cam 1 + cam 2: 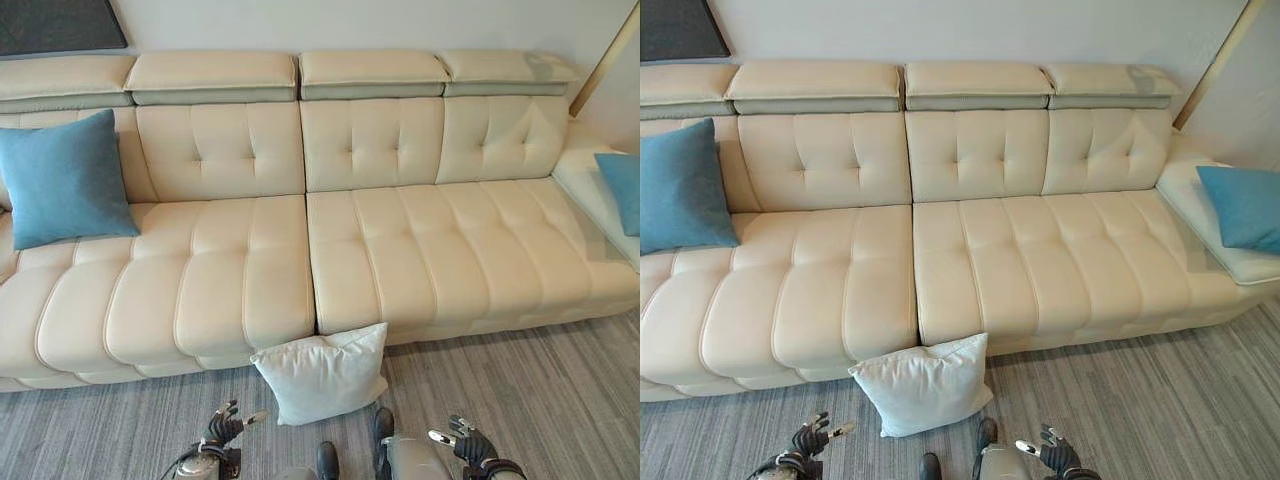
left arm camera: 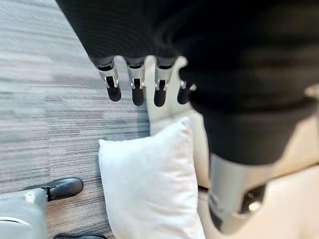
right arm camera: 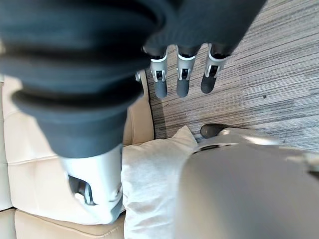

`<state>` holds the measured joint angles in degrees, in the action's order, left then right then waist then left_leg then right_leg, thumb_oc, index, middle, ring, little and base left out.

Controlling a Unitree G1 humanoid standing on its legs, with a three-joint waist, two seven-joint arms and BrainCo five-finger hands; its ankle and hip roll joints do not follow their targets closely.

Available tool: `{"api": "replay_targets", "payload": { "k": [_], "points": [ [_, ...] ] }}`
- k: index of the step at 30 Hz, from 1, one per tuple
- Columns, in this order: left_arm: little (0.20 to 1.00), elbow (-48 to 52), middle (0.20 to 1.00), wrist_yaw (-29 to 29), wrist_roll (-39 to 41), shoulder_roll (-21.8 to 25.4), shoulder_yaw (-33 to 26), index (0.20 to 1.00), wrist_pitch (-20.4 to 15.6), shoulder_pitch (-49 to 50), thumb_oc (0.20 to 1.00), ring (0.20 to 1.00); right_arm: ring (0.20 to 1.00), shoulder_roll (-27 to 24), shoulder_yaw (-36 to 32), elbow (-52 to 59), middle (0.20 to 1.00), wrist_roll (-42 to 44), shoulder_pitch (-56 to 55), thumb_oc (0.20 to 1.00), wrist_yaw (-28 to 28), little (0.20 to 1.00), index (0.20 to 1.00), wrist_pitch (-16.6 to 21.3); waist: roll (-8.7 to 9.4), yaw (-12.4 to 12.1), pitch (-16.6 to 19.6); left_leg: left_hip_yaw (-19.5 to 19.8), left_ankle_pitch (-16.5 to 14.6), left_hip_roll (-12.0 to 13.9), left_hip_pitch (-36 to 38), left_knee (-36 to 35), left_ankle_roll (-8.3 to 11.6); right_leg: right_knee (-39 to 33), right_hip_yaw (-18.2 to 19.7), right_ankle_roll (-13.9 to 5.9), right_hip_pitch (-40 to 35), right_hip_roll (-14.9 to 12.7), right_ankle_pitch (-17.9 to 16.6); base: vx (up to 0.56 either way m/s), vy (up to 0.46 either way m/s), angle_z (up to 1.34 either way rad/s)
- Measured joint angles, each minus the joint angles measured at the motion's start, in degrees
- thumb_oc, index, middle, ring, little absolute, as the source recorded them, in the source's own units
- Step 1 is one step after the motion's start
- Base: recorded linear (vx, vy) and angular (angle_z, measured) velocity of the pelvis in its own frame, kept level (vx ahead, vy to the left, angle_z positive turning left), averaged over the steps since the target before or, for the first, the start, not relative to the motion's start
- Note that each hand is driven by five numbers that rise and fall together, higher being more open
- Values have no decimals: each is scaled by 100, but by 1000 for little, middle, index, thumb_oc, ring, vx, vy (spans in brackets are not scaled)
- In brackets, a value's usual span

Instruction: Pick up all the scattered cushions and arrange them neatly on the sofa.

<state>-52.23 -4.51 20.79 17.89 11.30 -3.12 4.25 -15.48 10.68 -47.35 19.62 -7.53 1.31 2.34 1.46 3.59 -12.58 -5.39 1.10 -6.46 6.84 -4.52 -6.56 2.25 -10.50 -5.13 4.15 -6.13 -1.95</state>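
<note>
A white cushion (image 1: pixel 322 375) leans against the front of the cream sofa (image 1: pixel 250 270) on the grey floor; it also shows as the white cushion (image 2: pixel 149 184) and the white cushion (image 3: pixel 149 184) in the wrist views. A blue cushion (image 1: pixel 62 180) stands upright at the sofa's left end. Another blue cushion (image 1: pixel 1243 207) lies on the sofa's right side section. My left hand (image 1: pixel 222 428) hangs low to the left of the white cushion, fingers relaxed and holding nothing. My right hand (image 1: pixel 462 440) hangs to its right, equally open and apart from it.
The sofa's middle seats (image 1: pixel 420 240) are bare. Grey striped carpet (image 1: pixel 520 390) runs along the sofa's front. A dark framed panel (image 1: pixel 55 25) hangs on the wall at the upper left, and a slanted wooden post (image 1: pixel 605 55) stands at the right.
</note>
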Motion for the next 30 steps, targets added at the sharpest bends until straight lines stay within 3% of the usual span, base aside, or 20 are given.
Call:
{"api": "replay_targets", "payload": {
  "k": [3, 4, 5, 6, 8, 9, 11, 12, 14, 16, 19, 24, 30],
  "points": [
    [1000, -67, 1000, -7, 0, -16, -12, 1000, -3, 171, 1000, 1000, 1000, -27, 10, 39, 1000, -53, 26, 1000, -3, 1000, 1000, -5, 48, -54, 40, 4, -91, 29, 100, -1, 148, -629, -234, 179, -404, 40, -724, 34, -150, -1],
    [1000, -67, 1000, -8, 0, -27, -12, 1000, -1, 173, 1000, 1000, 1000, -38, 9, 43, 1000, -54, 37, 1000, -5, 1000, 1000, -4, 45, -52, 48, 0, -102, 37, 91, -2, 164, -670, -231, 226, -417, 57, -766, -52, -153, 2],
    [1000, -240, 1000, -85, 6, -102, -21, 1000, -72, 39, 1000, 1000, 1000, -136, 74, 53, 1000, -48, 256, 1000, -113, 1000, 1000, 10, -87, -91, 14, 38, -178, 116, -213, 136, 323, -696, -253, 288, -249, 119, -762, -218, -169, 11],
    [1000, -315, 1000, -142, 6, -119, -18, 1000, -77, -98, 1000, 1000, 1000, -170, 93, 48, 1000, -49, 314, 1000, -145, 1000, 1000, 13, -23, -81, 28, 47, -240, 123, -344, 205, 411, -695, -275, 274, -154, 110, -744, -302, -158, 30],
    [1000, -456, 1000, -386, 64, -180, 2, 1000, -153, -546, 1000, 1000, 1000, -269, 211, 57, 1000, -41, 695, 1000, -339, 1000, 1000, 97, 49, -64, -228, 14, -258, 104, -1349, 1354, 583, -440, -392, 433, 334, -44, -744, -256, -112, 46],
    [1000, -456, 1000, -503, 64, -207, 56, 1000, -177, -826, 1000, 1000, 1000, -390, 276, 39, 1000, -42, 1025, 1000, -430, 1000, 1000, 108, 7, -154, -499, 134, -412, 146, -1884, 2104, 678, -273, -374, 580, 570, -13, -752, -105, -25, 26],
    [1000, -496, 1000, -593, 82, -170, 65, 1000, -230, -1096, 1000, 1000, 1000, -536, 341, 55, 1000, -38, 1500, 1000, -573, 1000, 1000, 143, -25, -232, -760, 338, -523, 316, -2250, 2212, 713, -113, -404, 749, 904, -7, -719, -80, 11, 0],
    [1000, -489, 1000, -694, 91, -112, 26, 1000, -252, -1310, 1000, 1000, 1000, -663, 328, 85, 1000, -21, 1892, 1000, -672, 1000, 1000, 239, -66, -225, -957, 479, -514, 544, -2453, 2001, 725, -9, -395, 810, 1195, 3, -612, -86, 66, 0],
    [1000, -537, 1000, -866, 208, -22, 20, 1000, -277, -1791, 1000, 1000, 1000, -807, 328, 112, 1000, 90, 2485, 1000, -851, 1000, 1000, 305, -136, -195, -1281, 288, -328, 778, -2690, 1669, 805, 333, -358, 755, 1736, -18, -597, -172, 140, 0],
    [1000, -664, 1000, -1073, 308, 201, 248, 1000, -367, -2413, 1000, 1000, 1000, -924, 453, 41, 1000, 221, 3219, 1000, -1111, 1000, 1000, 378, -70, -134, -1505, 145, -310, 714, -3452, 1977, 792, 772, -193, 651, 2621, -162, -495, -62, 123, -3],
    [1000, -739, 1000, -1255, 312, 385, 200, 1000, -429, -3080, 1000, 1000, 1000, -858, 450, 8, 1000, 302, 3837, 1000, -1291, 1000, 1000, 388, -88, -118, -1978, 114, -212, 725, -3887, 2206, 696, 1006, -138, 567, 3025, -211, -534, -21, 80, -3],
    [1000, -880, 1000, -1670, 560, 529, 227, 1000, -543, -3935, 1000, 1000, 1000, -711, 688, 53, 1000, 536, 4668, 1000, -1638, 1000, 1000, 460, -49, -75, -2019, 72, -455, 729, -5219, 3257, 542, 1939, 75, 572, 4303, -336, -384, -13, 83, 2],
    [1000, -807, 1000, -2026, 558, 922, 738, 1000, -663, -5184, 1000, 1000, 1000, -710, 1071, 64, 1000, 866, 5736, 1000, -1966, 1000, 1000, 670, 0, -15, -2036, 120, -852, 728, -6599, 4559, 456, 3224, 170, 599, 5662, -505, -7, 37, 62, 4]
  ]
}}
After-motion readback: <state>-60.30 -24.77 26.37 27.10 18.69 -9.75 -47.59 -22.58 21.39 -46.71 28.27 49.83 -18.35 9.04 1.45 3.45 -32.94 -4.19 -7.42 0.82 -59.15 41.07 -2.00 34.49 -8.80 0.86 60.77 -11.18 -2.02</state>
